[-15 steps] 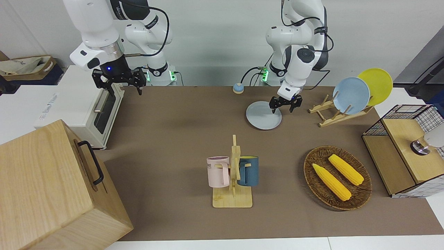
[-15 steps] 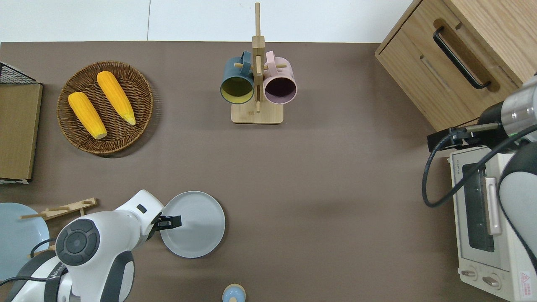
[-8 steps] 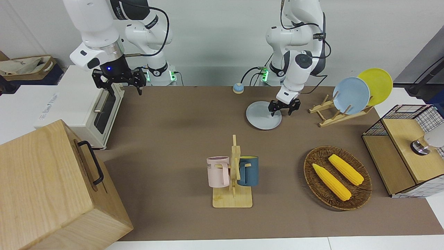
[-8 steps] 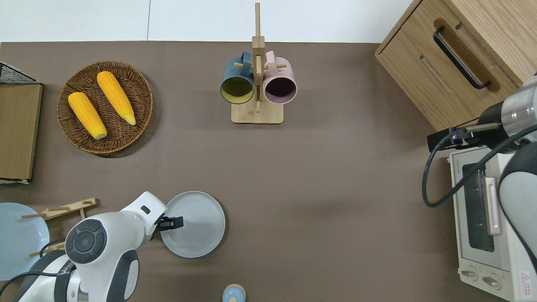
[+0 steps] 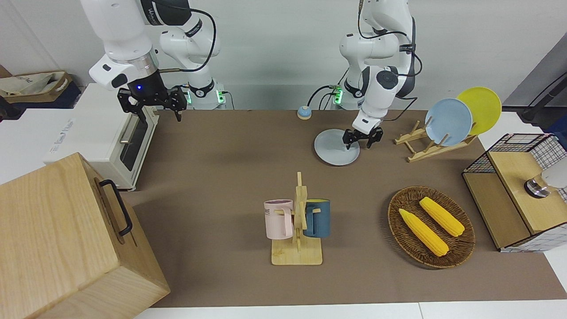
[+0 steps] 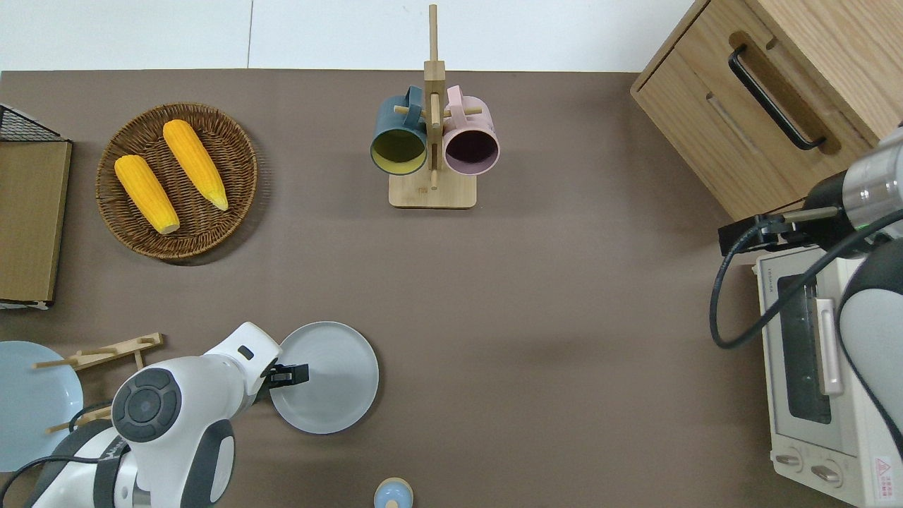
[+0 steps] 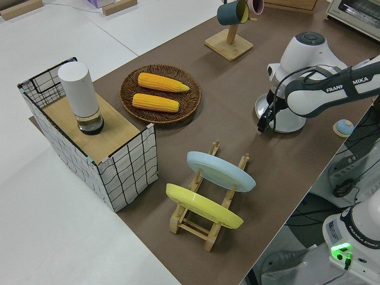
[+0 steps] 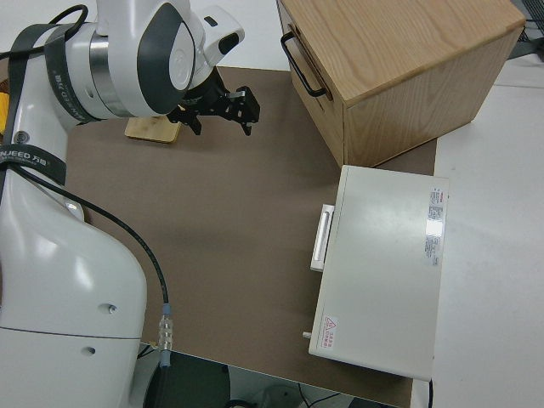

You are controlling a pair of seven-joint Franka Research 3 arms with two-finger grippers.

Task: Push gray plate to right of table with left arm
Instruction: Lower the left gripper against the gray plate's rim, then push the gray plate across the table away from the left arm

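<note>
My left gripper (image 5: 362,138) sits low at the gray plate (image 5: 335,148) rim, on the side toward the plate rack (image 5: 425,144), jaws still wide apart, gripping nothing. Risk: fingers ride over the low rim, so the plate stays near the robots. Right arm parked.

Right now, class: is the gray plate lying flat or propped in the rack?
Flat: the gray plate lies on the table, apart from the wooden rack.
</note>
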